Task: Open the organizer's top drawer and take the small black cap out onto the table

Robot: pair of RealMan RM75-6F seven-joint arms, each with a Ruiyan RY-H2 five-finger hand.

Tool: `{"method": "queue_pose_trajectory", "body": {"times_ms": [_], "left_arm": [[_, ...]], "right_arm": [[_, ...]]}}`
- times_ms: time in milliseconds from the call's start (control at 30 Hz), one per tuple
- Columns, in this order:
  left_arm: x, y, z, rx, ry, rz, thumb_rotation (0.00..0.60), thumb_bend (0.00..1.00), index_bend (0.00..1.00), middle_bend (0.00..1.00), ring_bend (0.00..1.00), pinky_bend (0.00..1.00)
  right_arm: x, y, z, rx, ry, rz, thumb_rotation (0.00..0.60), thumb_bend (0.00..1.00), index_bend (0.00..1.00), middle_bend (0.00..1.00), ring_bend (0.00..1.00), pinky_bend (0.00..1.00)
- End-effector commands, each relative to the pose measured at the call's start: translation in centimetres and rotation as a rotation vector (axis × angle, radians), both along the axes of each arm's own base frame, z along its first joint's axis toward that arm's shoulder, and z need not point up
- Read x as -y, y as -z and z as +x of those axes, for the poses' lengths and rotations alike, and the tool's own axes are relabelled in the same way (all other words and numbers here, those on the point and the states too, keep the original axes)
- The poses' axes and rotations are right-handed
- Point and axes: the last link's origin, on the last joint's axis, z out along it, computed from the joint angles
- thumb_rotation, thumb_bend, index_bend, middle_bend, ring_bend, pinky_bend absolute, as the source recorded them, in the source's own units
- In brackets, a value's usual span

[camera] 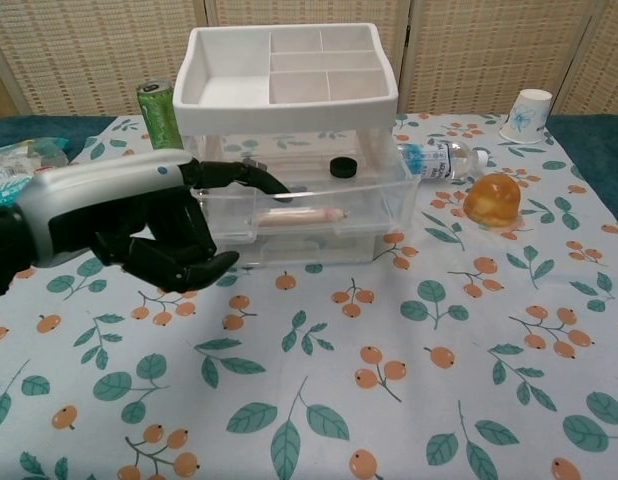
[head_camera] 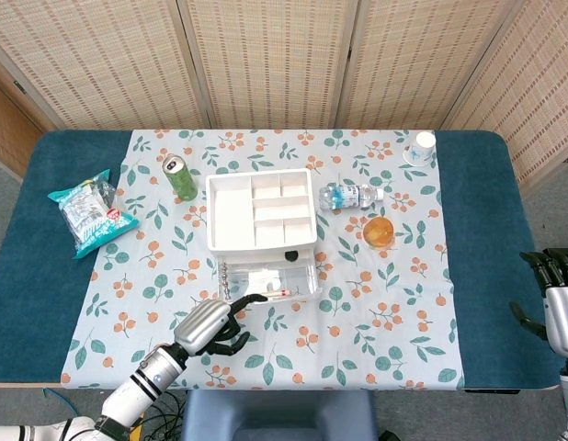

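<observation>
The white organizer (head_camera: 259, 209) (camera: 289, 80) stands mid-table, its clear top drawer (head_camera: 268, 278) (camera: 319, 205) pulled out toward the front edge. In the drawer's back right corner lies the small black cap (head_camera: 290, 255) (camera: 341, 167), uncovered in both views. My left hand (head_camera: 210, 326) (camera: 139, 225) is at the drawer's front left, with one finger hooked over the front wall and the others curled below. A pinkish stick (camera: 299, 215) lies in the drawer. My right hand (head_camera: 560, 303) hangs off the table's right edge, fingers apart and holding nothing.
A green can (head_camera: 181, 176) (camera: 159, 113) stands left of the organizer. A water bottle (head_camera: 350, 195) (camera: 439, 160), an orange lump (head_camera: 379, 231) (camera: 492, 199) and a paper cup (head_camera: 424, 146) (camera: 529, 113) lie to its right. A snack bag (head_camera: 89, 211) is far left.
</observation>
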Motion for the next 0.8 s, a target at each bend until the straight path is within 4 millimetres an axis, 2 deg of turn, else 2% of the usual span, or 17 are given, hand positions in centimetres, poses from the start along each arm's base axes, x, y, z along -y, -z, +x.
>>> {"method": "queue_pose_trajectory", "body": {"times_ms": [33,800], "left_arm": [[0.3,-0.1,0.0,0.004,0.007,-0.006,0.600,0.50,0.18,1.00,1.00,1.00],[1.5,0.2,-0.1,-0.009,0.034,-0.048,0.600,0.50,0.18,1.00,1.00,1.00]], "right_arm": [[0.0,0.0,0.0,0.001,0.001,-0.001,0.600,0.26,0.16,0.21,0.16,0.23],[-0.1,0.0,-0.3,0.004,0.010,-0.003,0.600,0.26,0.16,0.21,0.16,0.23]]}}
